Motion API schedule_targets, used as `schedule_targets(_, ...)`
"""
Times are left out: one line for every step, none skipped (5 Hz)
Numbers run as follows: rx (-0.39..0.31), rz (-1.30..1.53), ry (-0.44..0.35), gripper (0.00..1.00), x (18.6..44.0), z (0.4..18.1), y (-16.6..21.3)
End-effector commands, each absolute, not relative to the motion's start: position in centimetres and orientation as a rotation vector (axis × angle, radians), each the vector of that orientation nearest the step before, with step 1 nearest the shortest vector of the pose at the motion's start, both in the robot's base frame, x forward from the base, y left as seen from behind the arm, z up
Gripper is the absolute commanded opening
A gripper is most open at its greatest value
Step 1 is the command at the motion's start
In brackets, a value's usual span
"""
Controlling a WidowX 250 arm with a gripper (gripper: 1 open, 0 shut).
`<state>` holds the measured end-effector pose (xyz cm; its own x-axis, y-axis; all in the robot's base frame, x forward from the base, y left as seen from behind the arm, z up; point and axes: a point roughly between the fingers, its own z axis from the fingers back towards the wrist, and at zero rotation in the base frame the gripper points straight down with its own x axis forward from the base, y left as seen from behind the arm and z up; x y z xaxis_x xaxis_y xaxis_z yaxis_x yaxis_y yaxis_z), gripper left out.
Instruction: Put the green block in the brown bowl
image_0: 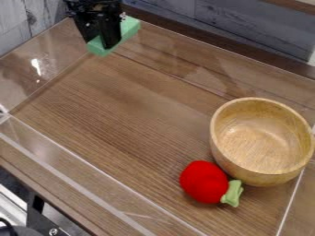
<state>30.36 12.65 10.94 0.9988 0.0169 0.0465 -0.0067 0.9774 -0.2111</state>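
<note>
Camera | green block (pixel 114 35) between tool's (pixel 103 31) fingers | tool partly open, gripping block

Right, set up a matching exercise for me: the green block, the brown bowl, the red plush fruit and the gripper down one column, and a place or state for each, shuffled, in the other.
1. Green block
2. Brown bowl
3. Red plush fruit
4. Gripper

A. Near the bottom of the view, with a green leaf on its side
B. Closed on a small bar
C. Held toward the top left of the view
D. At the right of the view, with nothing in it

Pairs: 1-C, 2-D, 3-A, 4-B
</note>
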Motion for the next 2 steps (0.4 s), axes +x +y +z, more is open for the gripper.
schedule_targets(-0.163,0.046,-0.131,0.00,31.3,13.6,12.9)
schedule_targets(-0.155,-0.035,-0.124,0.00,31.8,12.6,14.2)
